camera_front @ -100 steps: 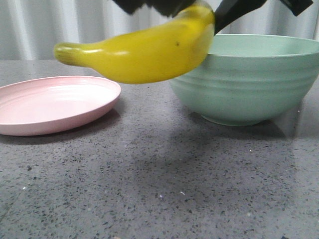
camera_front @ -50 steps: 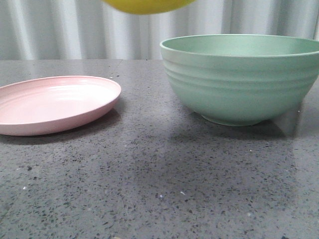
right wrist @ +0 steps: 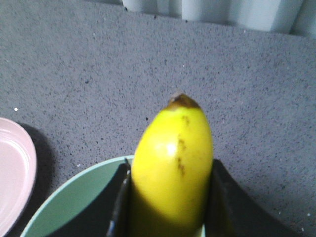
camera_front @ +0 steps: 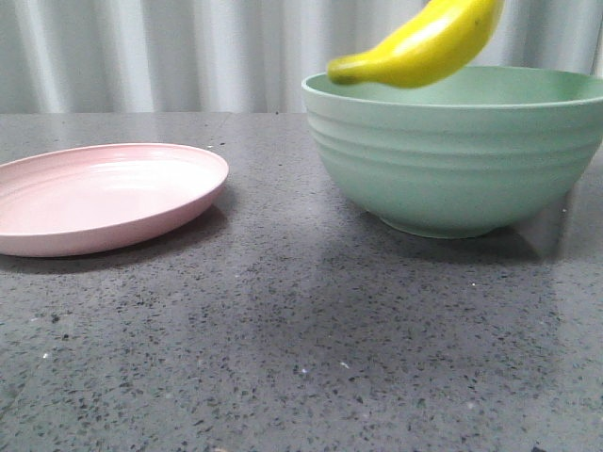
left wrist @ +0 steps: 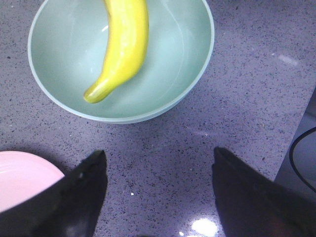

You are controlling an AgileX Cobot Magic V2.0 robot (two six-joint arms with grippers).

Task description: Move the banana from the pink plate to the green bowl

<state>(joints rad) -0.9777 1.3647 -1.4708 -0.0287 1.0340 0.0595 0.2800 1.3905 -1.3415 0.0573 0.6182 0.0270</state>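
The yellow banana hangs tilted over the green bowl, its lower tip just above the bowl's left rim. My right gripper is shut on the banana, above the bowl's rim; it is out of the front view. The left wrist view shows the banana over the bowl's inside. My left gripper is open and empty over the table, between bowl and pink plate. The pink plate is empty at the left.
The table is dark grey speckled stone. A pale pleated curtain hangs behind it. A black cable lies past the table's edge in the left wrist view.
The banana rose out of the top of the front view from beside the bowl, then came back into view further right, now over the bowl. Plate and bowl have not moved.
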